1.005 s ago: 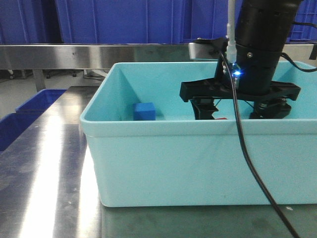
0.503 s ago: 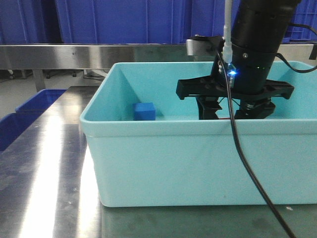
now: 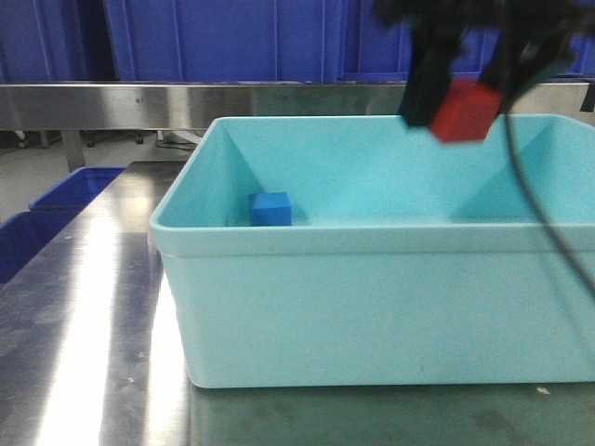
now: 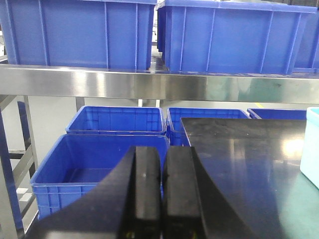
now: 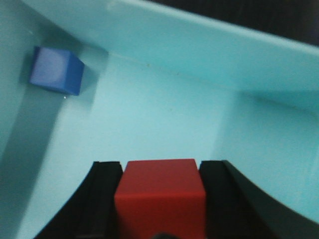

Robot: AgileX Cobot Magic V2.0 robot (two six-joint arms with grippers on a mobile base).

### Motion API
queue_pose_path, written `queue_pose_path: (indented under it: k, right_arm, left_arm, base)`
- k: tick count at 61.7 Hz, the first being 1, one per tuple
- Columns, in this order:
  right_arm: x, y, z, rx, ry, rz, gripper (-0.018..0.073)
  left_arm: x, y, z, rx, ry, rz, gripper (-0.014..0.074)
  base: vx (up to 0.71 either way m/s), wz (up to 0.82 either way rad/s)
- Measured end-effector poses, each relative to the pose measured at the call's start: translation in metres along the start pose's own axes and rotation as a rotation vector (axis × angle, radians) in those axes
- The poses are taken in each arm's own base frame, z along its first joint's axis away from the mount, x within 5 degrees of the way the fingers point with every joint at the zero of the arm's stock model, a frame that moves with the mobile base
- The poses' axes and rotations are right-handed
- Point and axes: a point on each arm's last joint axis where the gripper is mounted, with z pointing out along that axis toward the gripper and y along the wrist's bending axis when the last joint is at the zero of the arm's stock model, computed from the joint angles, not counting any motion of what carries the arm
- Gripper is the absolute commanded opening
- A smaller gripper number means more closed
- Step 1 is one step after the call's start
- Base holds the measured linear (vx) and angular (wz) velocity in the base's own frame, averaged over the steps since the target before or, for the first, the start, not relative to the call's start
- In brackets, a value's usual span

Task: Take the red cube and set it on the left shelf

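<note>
Front view: the blurred right gripper (image 3: 457, 88) clamps the red cube (image 3: 462, 111) above the turquoise tub (image 3: 372, 237), where a blue cube (image 3: 271, 209) lies. Behind stands the left shelf (image 3: 186, 100) with blue crates (image 3: 232, 37); a steel table (image 3: 84, 307) lies beneath. Left wrist view: the left gripper (image 4: 162, 194) has its fingers pressed together. Right wrist view: the red cube sits between both fingers, over the tub floor.

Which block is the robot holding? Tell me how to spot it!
Find the big pale turquoise tub on the steel table. Above its right side, the right end effector grips the red cube. It is red and held up in the air, while the blue cube lies inside the tub.
</note>
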Motion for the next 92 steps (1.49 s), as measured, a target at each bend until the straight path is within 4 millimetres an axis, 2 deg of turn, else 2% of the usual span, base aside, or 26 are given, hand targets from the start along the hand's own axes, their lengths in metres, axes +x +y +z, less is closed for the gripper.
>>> queue_pose_path:
  k: [9, 15, 19, 29, 44, 50, 57, 66, 92]
  right_arm:
    - [0.005, -0.005, -0.06, 0.01, -0.158, -0.031, 0.0057]
    - [0.018, -0.011, -0.086, 0.03, -0.226, -0.053, 0.0057]
    - [0.034, -0.016, -0.103, 0.045, -0.274, -0.068, 0.0057]
    - [0.087, -0.028, -0.121, 0.045, -0.358, -0.084, 0.0057]
    - [0.167, -0.044, -0.134, 0.017, -0.512, -0.083, 0.0057]
    - [0.192, -0.049, -0.136, 0.01, -0.561, -0.08, 0.0057]
    - [0.21, -0.052, -0.137, 0.002, -0.609, -0.076, 0.0057]
    - [0.22, -0.054, -0.138, -0.003, -0.644, -0.074, 0.0057]
    - [0.221, -0.055, -0.137, -0.002, -0.645, -0.076, 0.0057]
  left_arm:
    - [0.0, 0.0, 0.0, 0.0, 0.0, 0.0, 0.0102]
    - [0.0, 0.0, 0.0, 0.0, 0.0, 0.0, 0.0102]
    - [0.0, 0.0, 0.0, 0.0, 0.0, 0.0, 0.0102]
    - [0.0, 0.0, 0.0, 0.0, 0.0, 0.0, 0.0102]
    - [0.0, 0.0, 0.0, 0.0, 0.0, 0.0, 0.0102]
    - [0.0, 0.0, 0.0, 0.0, 0.0, 0.0, 0.0102]
    - [0.0, 0.0, 0.0, 0.0, 0.0, 0.0, 0.0102]
    - [0.0, 0.0, 0.0, 0.0, 0.0, 0.0, 0.0102]
    - [0.0, 0.0, 0.0, 0.0, 0.0, 0.0, 0.0102]
  base:
    - [0.0, 0.0]
    - [0.0, 0.0]
    - [0.0, 0.0]
    - [0.0, 0.0]
    - [0.0, 0.0]
    - [0.0, 0.0]
    - [0.0, 0.0]
    - [0.0, 0.0]
    - [0.0, 0.0]
